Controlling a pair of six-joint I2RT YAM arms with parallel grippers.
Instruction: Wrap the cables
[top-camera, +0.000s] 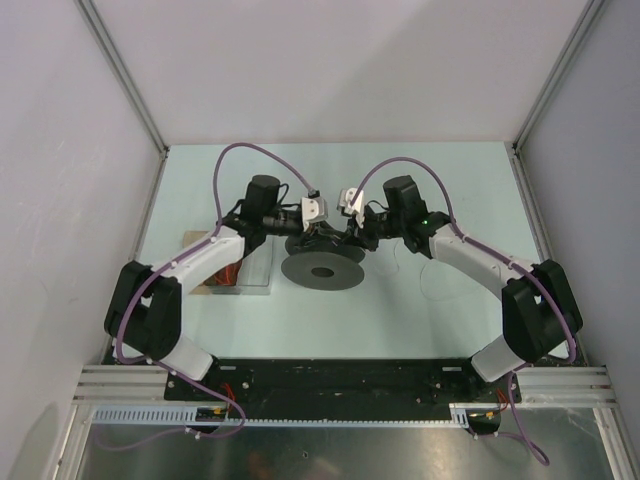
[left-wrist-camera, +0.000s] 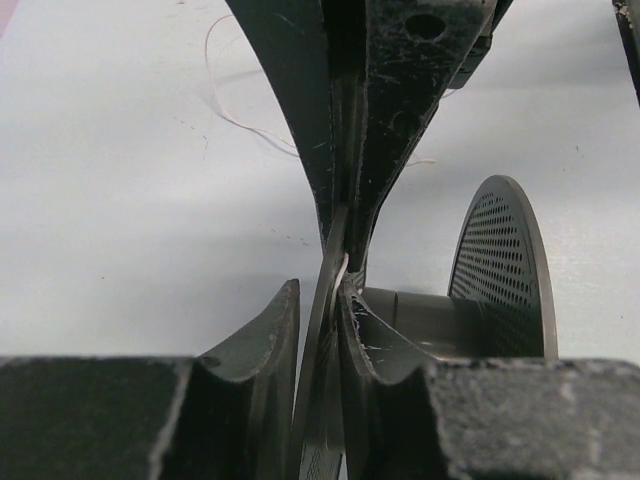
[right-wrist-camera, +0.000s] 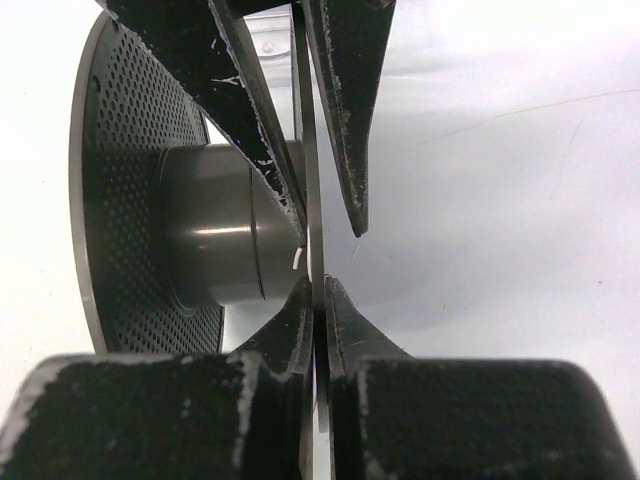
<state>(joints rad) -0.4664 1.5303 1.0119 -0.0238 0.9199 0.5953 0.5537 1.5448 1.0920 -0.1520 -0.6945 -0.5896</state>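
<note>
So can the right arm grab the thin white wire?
Probably not yet: its fingers are clamped on the rim of the spool. It'd have to let go first; the wire lies nearby.

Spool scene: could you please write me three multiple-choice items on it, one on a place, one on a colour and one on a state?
1. Where is the spool? A at the near left corner; B between the left gripper and right gripper; C at the far right corner.
2. What colour are the hoses? A green; B orange; C purple.
3. What is the right gripper doing? A pinching the spool's rim; B hanging wide open; C gripping a hose.
Answers: B, the top view shows both meeting over it; C, purple in the top view; A, its wrist view shows both fingers shut on the thin rim.
</note>
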